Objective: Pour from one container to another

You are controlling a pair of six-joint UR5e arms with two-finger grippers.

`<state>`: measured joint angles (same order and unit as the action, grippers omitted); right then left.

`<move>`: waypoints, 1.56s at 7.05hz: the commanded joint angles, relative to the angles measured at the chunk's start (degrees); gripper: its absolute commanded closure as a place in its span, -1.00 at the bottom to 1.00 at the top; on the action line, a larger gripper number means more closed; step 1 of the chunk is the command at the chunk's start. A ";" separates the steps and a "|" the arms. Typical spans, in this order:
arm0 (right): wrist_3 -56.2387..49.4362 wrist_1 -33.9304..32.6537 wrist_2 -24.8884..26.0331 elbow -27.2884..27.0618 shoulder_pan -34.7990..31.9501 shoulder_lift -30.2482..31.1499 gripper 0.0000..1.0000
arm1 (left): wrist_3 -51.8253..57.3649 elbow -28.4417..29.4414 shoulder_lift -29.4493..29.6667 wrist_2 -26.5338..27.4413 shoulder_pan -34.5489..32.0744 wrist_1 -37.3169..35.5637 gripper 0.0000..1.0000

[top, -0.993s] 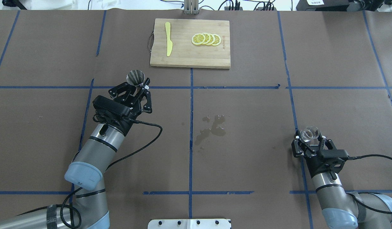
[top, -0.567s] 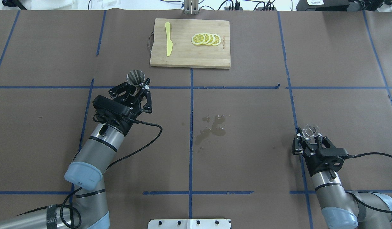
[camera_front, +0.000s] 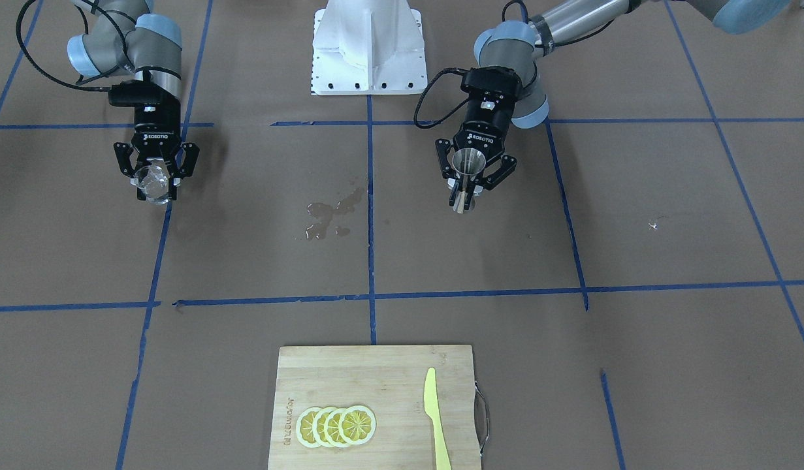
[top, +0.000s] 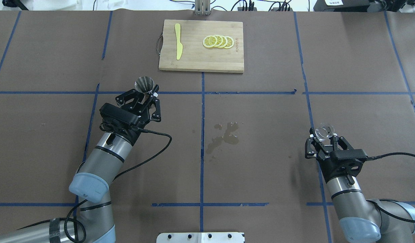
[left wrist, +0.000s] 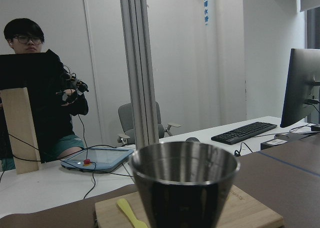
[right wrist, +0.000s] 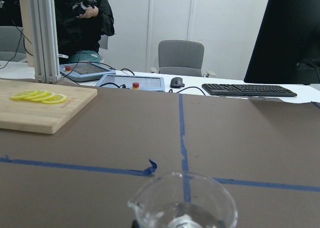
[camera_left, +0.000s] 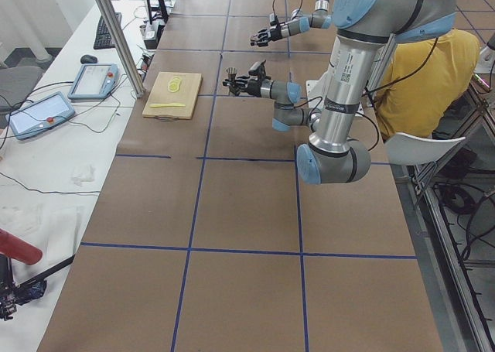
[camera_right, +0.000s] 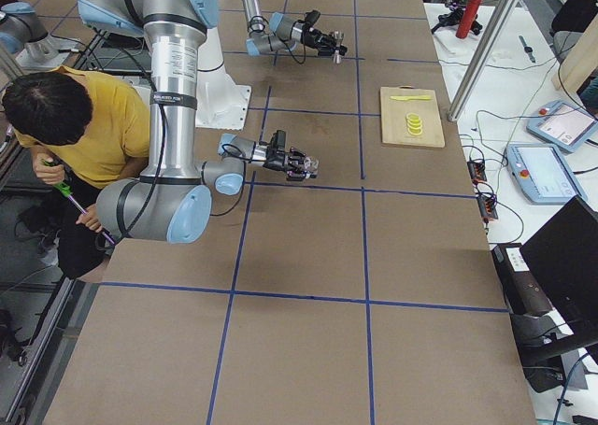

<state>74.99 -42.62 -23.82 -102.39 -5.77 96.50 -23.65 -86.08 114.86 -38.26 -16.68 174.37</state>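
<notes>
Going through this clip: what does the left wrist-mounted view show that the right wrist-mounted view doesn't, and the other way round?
Only the left wrist-mounted view shows the steel jigger, upright and close up, with the yellow knife behind it. Only the right wrist-mounted view shows the glass measuring cup at its bottom edge and the lemon slices. Both show the wooden cutting board, a keyboard and a person in dark clothes beyond the table.

The table (top: 261, 118), papered brown and gridded with blue tape (top: 247, 92), carries a bamboo cutting board (top: 197, 57) at twelve o'clock in the overhead view. A wet spill (top: 227, 136) lies near centre.
</notes>
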 commanded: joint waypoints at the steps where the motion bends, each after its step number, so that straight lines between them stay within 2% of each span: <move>1: -8.85 0.00 -0.52 -5.17 -0.20 -3.13 1.00 | 0.27 1.52 0.45 -0.06 1.12 -0.08 1.00; 3: -11.09 -0.62 -0.26 -6.94 -0.20 -7.09 1.00 | 0.27 3.01 2.54 -0.14 2.00 -0.26 1.00; 5: -15.29 -0.71 -0.44 -7.30 -0.20 -10.69 1.00 | 0.36 4.25 4.23 -3.29 2.79 -0.26 1.00; 7: -17.32 -0.80 -0.52 -8.08 -0.12 -12.21 1.00 | 0.36 4.17 4.32 -13.72 2.27 0.09 1.00; 8: -20.56 -0.80 -0.53 -9.83 -0.03 -12.30 1.00 | 0.36 3.90 4.23 -14.29 2.27 0.87 1.00; 11: -21.56 -4.55 -0.53 -10.82 0.76 -16.93 1.00 | 1.24 4.08 4.49 -23.42 2.44 8.69 1.00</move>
<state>53.74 -44.96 -24.34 -112.98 -5.29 81.93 -22.76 -81.92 119.27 -58.31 -14.32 180.59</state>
